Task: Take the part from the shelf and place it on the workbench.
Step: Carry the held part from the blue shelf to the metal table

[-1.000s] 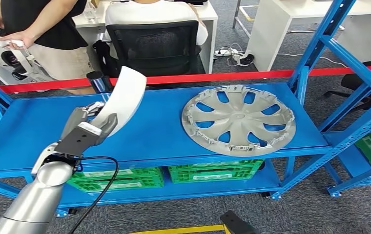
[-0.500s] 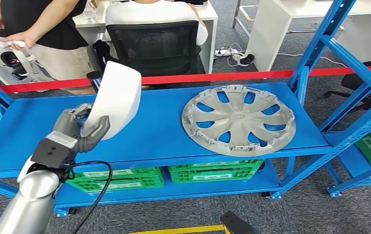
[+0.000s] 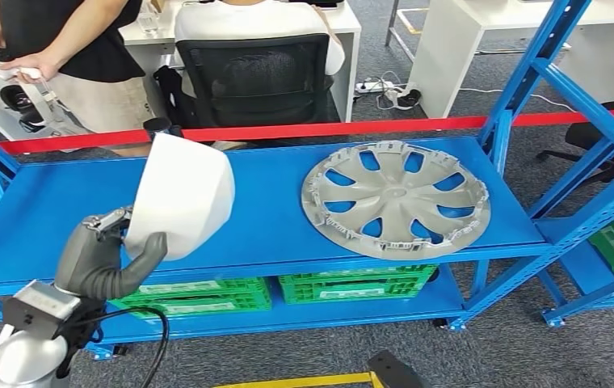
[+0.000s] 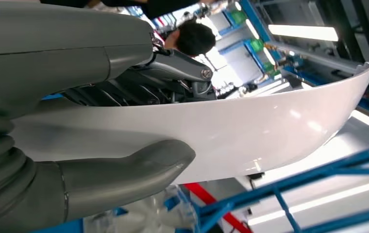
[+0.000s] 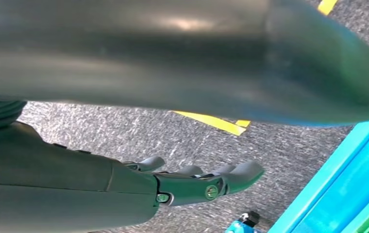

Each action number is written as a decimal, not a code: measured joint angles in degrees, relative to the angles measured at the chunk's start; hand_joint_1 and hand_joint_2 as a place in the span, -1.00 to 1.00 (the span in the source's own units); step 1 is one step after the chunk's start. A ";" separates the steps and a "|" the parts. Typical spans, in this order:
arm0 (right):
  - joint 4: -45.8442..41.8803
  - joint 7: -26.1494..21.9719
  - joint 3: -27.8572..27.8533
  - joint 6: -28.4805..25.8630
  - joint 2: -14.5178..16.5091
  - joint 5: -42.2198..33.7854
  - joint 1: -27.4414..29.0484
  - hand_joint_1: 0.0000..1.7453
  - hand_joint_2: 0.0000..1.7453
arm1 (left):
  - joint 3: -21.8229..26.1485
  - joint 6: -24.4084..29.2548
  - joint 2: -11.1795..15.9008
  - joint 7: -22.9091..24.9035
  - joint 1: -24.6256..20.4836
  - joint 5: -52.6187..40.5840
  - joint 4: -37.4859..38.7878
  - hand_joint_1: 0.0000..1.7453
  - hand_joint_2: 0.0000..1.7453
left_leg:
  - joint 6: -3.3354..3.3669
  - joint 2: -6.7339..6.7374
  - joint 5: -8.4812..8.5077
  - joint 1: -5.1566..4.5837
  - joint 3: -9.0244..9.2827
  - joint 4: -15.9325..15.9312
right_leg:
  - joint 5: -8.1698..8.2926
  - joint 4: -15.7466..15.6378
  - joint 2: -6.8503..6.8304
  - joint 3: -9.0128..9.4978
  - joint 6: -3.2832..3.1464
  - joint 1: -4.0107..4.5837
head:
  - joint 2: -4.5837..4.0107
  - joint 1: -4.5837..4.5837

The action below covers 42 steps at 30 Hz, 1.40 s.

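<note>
A white curved panel part point(image 3: 184, 192) is held up above the left front of the blue shelf deck point(image 3: 263, 226), its broad face turned toward me. My left hand point(image 3: 103, 257) grips its lower edge, thumb on the near face and fingers behind. In the left wrist view the white part point(image 4: 260, 126) runs across the picture, clamped between the thick thumb point(image 4: 124, 170) and the darker fingers point(image 4: 139, 90). My right hand point(image 5: 192, 184) hangs over grey carpet with its fingers stretched out and nothing in it.
A silver wheel cover point(image 3: 395, 198) lies on the right half of the shelf deck. Green crates point(image 3: 199, 295) sit on the lower level. Red tape point(image 3: 328, 128) runs behind the shelf, with two people and an office chair point(image 3: 259, 77) beyond. Blue uprights point(image 3: 530, 73) stand at right.
My left arm has drawn back toward me and down to the left, carrying the white part; the part has turned from edge-on to face-on. The wheel cover has not moved.
</note>
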 joint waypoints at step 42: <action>-3.75 -1.77 -0.72 -0.97 0.24 0.61 1.46 -1.00 -1.00 | -4.21 -9.96 4.93 -3.43 12.29 0.61 -11.99 1.00 1.00 | 0.05 0.02 -0.10 0.00 -0.01 0.00 | -0.08 -0.07 0.00 0.09 0.02 0.00 | 0.01 0.00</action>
